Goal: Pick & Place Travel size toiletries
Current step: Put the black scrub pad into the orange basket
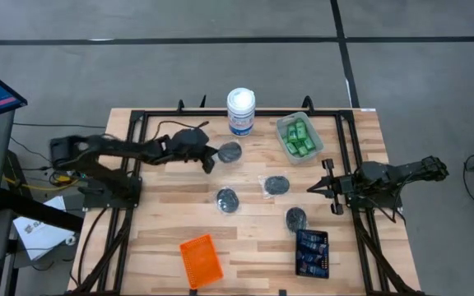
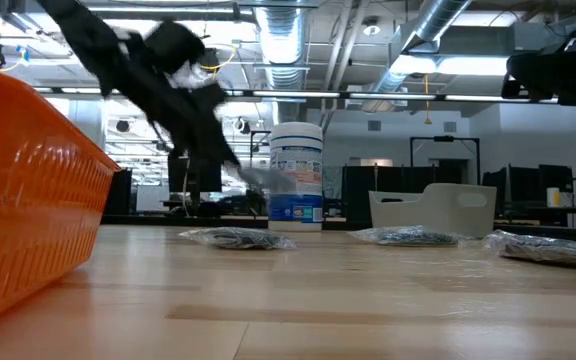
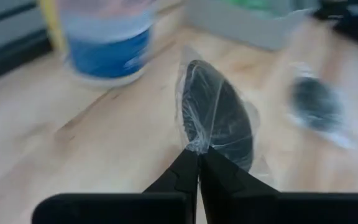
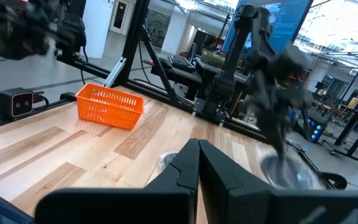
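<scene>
My left gripper [image 1: 212,158] is shut on a round dark grey puck in clear wrap [image 3: 217,121], held a little above the table in front of the white canister [image 1: 241,111]. In the low view the puck [image 2: 268,178] shows blurred below the dark fingers. Three more wrapped pucks [image 1: 227,199] [image 1: 276,185] [image 1: 295,218] lie flat on the wood. Green bottles [image 1: 299,137] fill a clear tray, and dark blue tubes [image 1: 312,251] lie in a black tray. My right gripper [image 1: 315,187] waits shut at the table's right side, with nothing in it. My left gripper pinches the clear wrap at the puck's near edge [image 3: 194,144] between its two fingertips. The fingers come from the table's left, slanting down. The puck reaches out beyond the fingertips, tilted on edge and lifted clear of the table.
An orange tray [image 1: 200,261] stands near the front edge, left of the black tray [image 1: 301,265]. The clear tray [image 1: 285,123] sits right of the canister at the back. Black frame rails [image 1: 138,123] run along the table's sides. Bare wood [image 1: 171,210] lies in front of the left arm.
</scene>
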